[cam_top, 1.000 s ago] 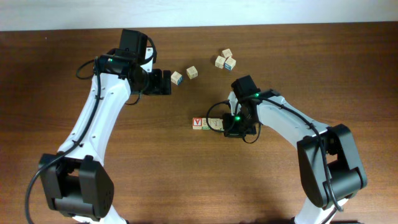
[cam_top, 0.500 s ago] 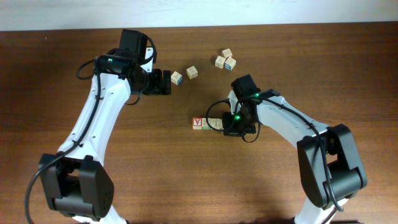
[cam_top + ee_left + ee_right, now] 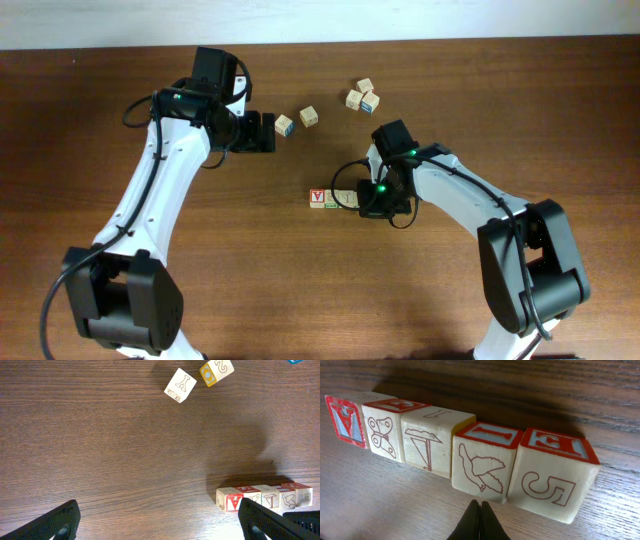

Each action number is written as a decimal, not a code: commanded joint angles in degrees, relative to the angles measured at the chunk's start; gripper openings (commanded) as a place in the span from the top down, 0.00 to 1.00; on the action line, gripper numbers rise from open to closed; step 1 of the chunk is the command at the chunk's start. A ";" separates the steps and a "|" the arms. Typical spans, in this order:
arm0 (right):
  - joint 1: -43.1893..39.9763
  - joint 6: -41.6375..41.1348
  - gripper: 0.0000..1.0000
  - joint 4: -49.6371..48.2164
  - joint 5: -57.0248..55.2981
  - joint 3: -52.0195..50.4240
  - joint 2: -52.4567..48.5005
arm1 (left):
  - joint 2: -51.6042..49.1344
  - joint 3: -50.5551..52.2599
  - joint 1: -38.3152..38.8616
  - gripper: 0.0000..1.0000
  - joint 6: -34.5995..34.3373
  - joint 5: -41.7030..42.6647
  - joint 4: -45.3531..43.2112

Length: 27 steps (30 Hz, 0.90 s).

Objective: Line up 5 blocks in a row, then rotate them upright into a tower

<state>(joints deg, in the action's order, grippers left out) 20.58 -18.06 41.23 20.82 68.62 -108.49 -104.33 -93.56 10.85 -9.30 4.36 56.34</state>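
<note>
Blocks (image 3: 432, 442), seemingly light, rigid wood, best pinched across opposite faces; right hand (image 3: 479, 521) clenched empty, left hand (image 3: 160, 522) released.

"5" on end block (image 3: 551, 482); "Y" on loose cube (image 3: 180, 385)

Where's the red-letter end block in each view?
Overhead: red-letter block near centre, at the row's left end.
Left wrist: lower right, at the row's left end.
Right wrist: far left, at the row's end.
Shared landmark: the five-block row.
</note>
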 commanded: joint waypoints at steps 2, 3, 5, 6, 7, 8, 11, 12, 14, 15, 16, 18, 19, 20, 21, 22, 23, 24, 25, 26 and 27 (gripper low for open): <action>0.02 -0.48 0.96 -1.03 -0.52 -0.20 -0.63 | -0.24 -0.94 -0.15 0.01 -0.52 0.63 -0.09; 0.02 -0.48 0.96 -0.98 -0.50 -0.17 -0.63 | -0.24 -0.94 -0.15 0.01 -0.52 0.68 -0.09; 0.02 -0.48 0.96 -1.01 -0.50 -0.17 -0.63 | -0.24 -0.94 -0.13 0.01 -0.52 0.83 -0.04; 0.02 -0.48 0.96 -1.01 -0.50 -0.17 -0.63 | -0.24 -0.94 -0.13 0.01 -0.52 0.83 -0.04; 0.02 -0.48 0.96 -1.01 -0.52 -0.17 -0.63 | -0.24 -0.94 -0.13 0.01 -0.52 0.83 -0.04; 0.02 -0.48 0.96 -1.01 -0.52 -0.17 -0.63 | -0.24 -0.94 -0.15 0.01 -0.52 0.83 -0.07; 0.02 -0.46 0.96 -1.25 -0.52 -0.15 -0.63 | -0.24 -0.94 -0.13 0.01 -0.52 0.83 -0.07; -0.02 -0.48 0.96 -1.40 -0.50 -0.15 -0.63 | -0.24 -0.94 -0.15 0.01 -0.52 0.83 -0.04; -0.07 -0.48 0.96 -1.40 -0.48 -0.15 -0.63 | -0.24 -0.94 -0.13 0.01 -0.52 0.85 0.00; -0.07 -0.48 0.96 -1.40 -0.48 -0.15 -0.63 | -0.24 -0.94 -0.13 0.01 -0.52 0.83 0.09; -0.07 -0.48 0.96 -1.40 -0.48 -0.15 -0.63 | -0.24 -0.94 -0.15 0.01 -0.52 0.83 0.11; -0.09 -0.48 0.96 -1.40 -0.48 -0.13 -0.63 | -0.24 -0.94 -0.15 0.01 -0.52 0.83 0.11; -0.09 -0.48 0.96 -1.40 -0.48 -0.13 -0.63 | -0.24 -0.94 -0.15 0.01 -0.52 0.83 0.11; -0.09 -0.48 0.96 -1.40 -0.48 -0.13 -0.63 | -0.24 -0.94 -0.13 0.01 -0.52 0.83 0.13; -0.09 -0.48 0.96 -1.38 -0.48 -0.09 -0.63 | -0.24 -0.94 -0.15 0.01 -0.52 0.83 0.13; -0.09 -0.48 0.96 -1.25 -0.48 0.09 -0.63 | -0.24 -0.94 -0.15 0.01 -0.52 0.83 0.13; -0.07 -0.46 0.96 -1.14 -0.48 0.33 -0.63 | -0.24 -0.94 -0.15 0.01 -0.52 0.83 0.11; -0.07 -0.46 0.96 -1.20 -0.50 0.52 -0.63 | -0.24 -0.94 -0.13 0.01 -0.52 0.83 0.11; -0.09 -0.46 0.96 -1.22 -0.52 0.70 -0.63 | -0.24 -0.94 -0.13 0.01 -0.52 0.83 0.11; -0.09 -0.46 0.96 -1.25 -0.50 0.83 -0.63 | -0.24 -0.94 -0.15 0.01 -0.52 0.83 0.13; -0.07 -0.46 0.96 -1.22 -0.52 0.83 -0.63 | -0.24 -0.94 -0.15 0.01 -0.52 0.83 0.13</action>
<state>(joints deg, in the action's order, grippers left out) 20.58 -18.06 40.01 20.82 68.60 -108.49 -104.33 -93.56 10.85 -9.30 4.51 56.38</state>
